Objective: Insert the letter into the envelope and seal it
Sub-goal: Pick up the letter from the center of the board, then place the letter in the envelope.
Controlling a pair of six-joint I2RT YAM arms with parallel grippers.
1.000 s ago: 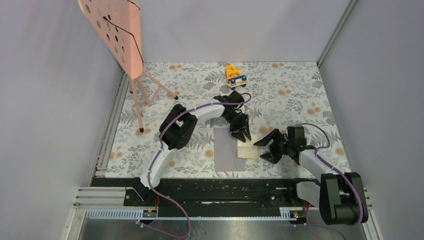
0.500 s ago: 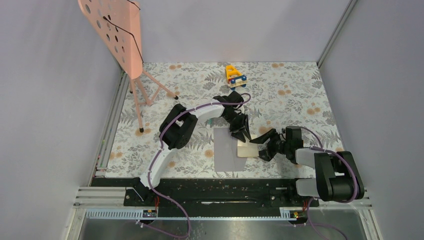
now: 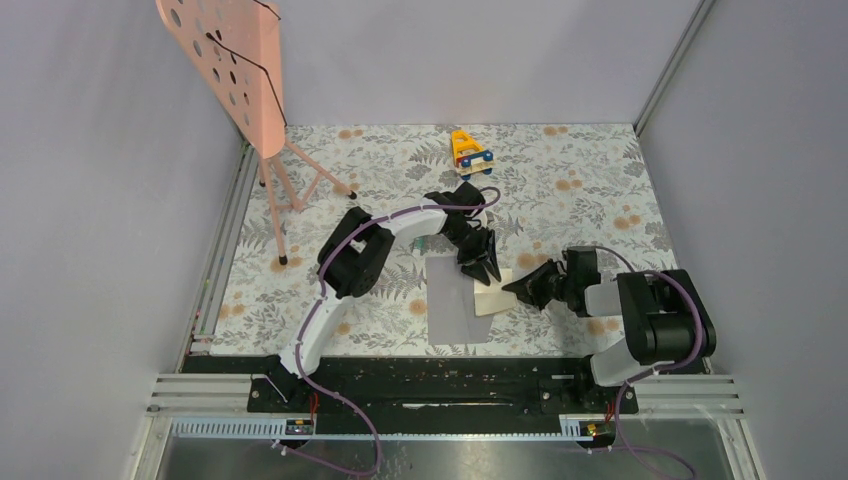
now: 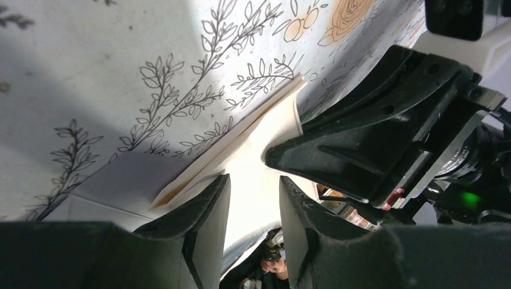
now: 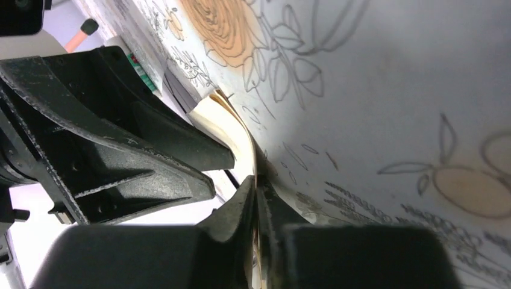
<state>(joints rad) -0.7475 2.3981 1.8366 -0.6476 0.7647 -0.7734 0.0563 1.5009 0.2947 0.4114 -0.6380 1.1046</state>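
Top external view: a flat grey-lilac paper envelope (image 3: pixel 450 312) lies on the flower-printed table (image 3: pixel 590 180), near the front edge and about midway between the two arm bases. A tan creased paper sheet, the letter (image 3: pixel 497 301), rests at the envelope's right side. Its left part overlaps the grey paper and its right part lies out over the cloth.

The left gripper (image 3: pixel 487 272) comes down from the far side onto the upper right corner of the envelope, where the letter meets it. In the left wrist view its two black fingers (image 4: pixel 208 223) stand apart with a plain gap, and the tan sheet shows through that gap. Nothing is clamped between them. Whether the tips press on the paper or hover just over it cannot be told from this close, dark angle.

The right gripper (image 5: pixel 256 188) reaches in low from the right. In the right wrist view its fingers are drawn together on the right edge of the letter, with only the thin sheet between them. That edge curls up off the cloth at the pinch. The two grippers sit just beside each other, facing across the sheet.

Well apart from all this, a pink perforated sheet-metal stand (image 3: pixel 225 60) on thin pink legs occupies the far left corner. A small yellow wooden toy (image 3: pixel 470 152) sits near the back edge.
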